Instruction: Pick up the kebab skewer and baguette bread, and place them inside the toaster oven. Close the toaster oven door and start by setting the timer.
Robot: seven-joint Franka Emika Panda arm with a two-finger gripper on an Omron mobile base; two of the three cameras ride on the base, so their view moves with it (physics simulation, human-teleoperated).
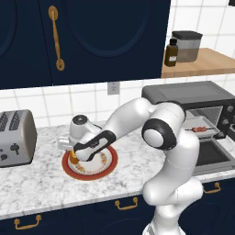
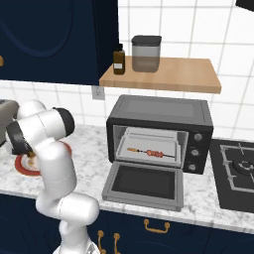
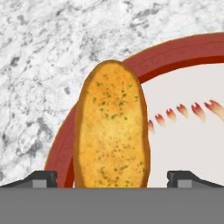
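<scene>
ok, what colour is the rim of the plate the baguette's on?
Dark red rim on the plate, white centre with small red marks; clearest in the hand view, under the baguette bread.

The arm (image 1: 160, 137) rises from the base, folds at a dark elbow joint, and reaches forward and left with the forearm sloping downward. The wrist is bent so the hand points down. The gripper (image 3: 112, 177) is low, jaws spread wide apart, one fingertip (image 3: 41, 178) at each side of the hand view. Nothing is clamped between the fingertips.
</scene>
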